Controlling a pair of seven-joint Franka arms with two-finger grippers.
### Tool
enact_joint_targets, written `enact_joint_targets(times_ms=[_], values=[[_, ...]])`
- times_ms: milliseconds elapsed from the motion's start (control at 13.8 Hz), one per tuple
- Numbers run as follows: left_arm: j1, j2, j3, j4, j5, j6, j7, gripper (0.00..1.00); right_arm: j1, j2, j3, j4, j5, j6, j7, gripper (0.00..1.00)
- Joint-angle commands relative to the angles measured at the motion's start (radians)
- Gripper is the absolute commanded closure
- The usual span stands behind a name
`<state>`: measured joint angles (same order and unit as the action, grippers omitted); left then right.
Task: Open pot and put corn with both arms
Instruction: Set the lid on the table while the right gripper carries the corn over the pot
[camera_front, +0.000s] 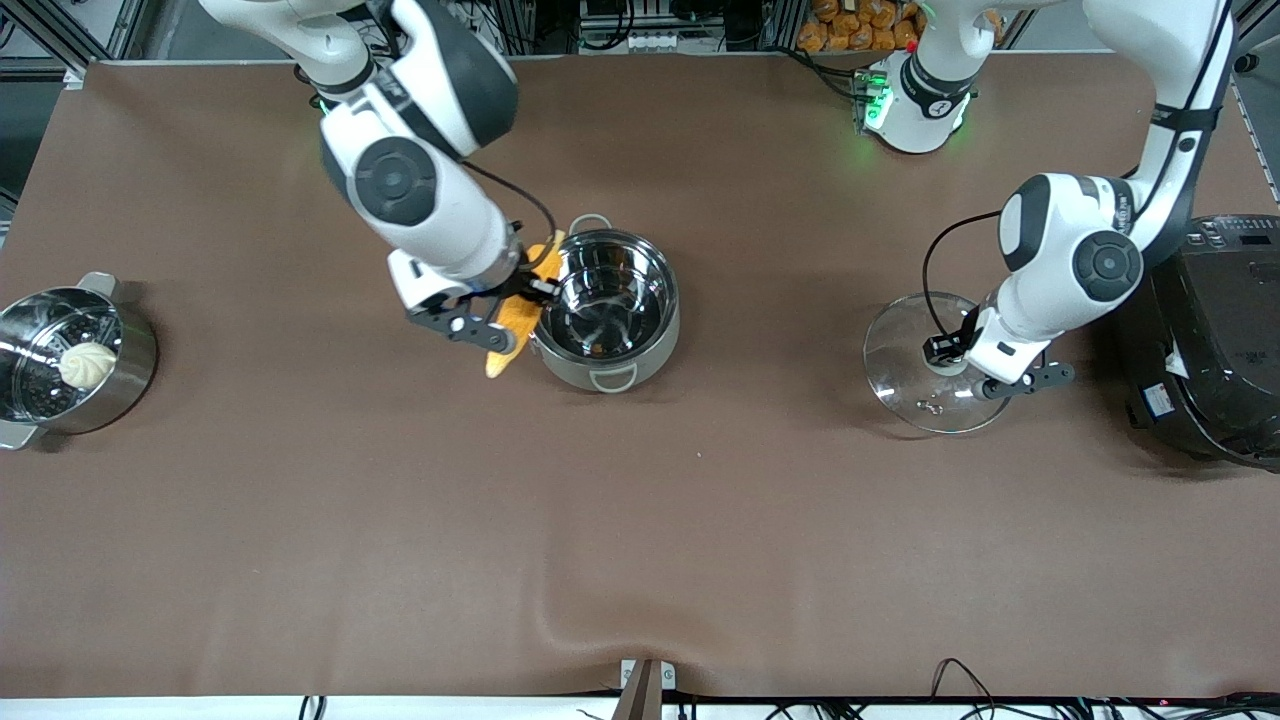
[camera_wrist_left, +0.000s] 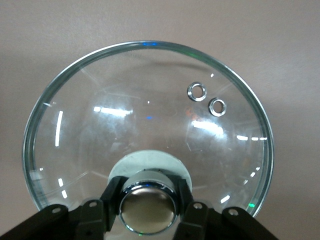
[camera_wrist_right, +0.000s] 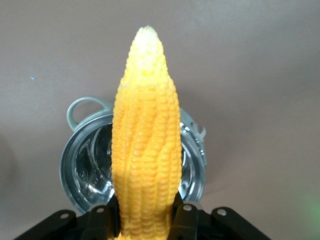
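The yellow-orange tapered corn cob (camera_wrist_right: 146, 145) is being gripped by the right gripper's (camera_front: 505, 300) jaws over the rim of the shiny, open stainless-steel pot (camera_front: 608, 306). The clear glass lid's (camera_wrist_left: 150, 120) metallic knob (camera_wrist_left: 148, 207) is being clamped above the brown worktop (camera_front: 640, 520) by the left gripper (camera_wrist_left: 148, 210).

Shiny steel pot (camera_front: 608, 310), clear glass lid (camera_front: 915, 365) (chrome knob), matt table (camera_front: 700, 520).

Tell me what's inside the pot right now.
The pot is uncovered and holds nothing visible, only its shiny bottom. The right hand holds the corn over its rim, hiding that edge. The left hand grips the lid.
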<state>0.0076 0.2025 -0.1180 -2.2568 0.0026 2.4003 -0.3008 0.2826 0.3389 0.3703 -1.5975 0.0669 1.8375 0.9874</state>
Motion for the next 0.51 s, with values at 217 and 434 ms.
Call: enact_joint_targets(times_ms=[217, 434], values=[[0.041, -0.002, -0.015, -0.078, 0.014, 0.077, 0.042, 1.00, 0.055, 0.003, 0.002, -0.145, -0.032, 0.150, 0.057, 0.65], [0.051, 0.012, -0.017, -0.086, 0.014, 0.082, 0.043, 1.00, 0.082, 0.006, 0.004, -0.199, -0.032, 0.230, 0.089, 0.64]])
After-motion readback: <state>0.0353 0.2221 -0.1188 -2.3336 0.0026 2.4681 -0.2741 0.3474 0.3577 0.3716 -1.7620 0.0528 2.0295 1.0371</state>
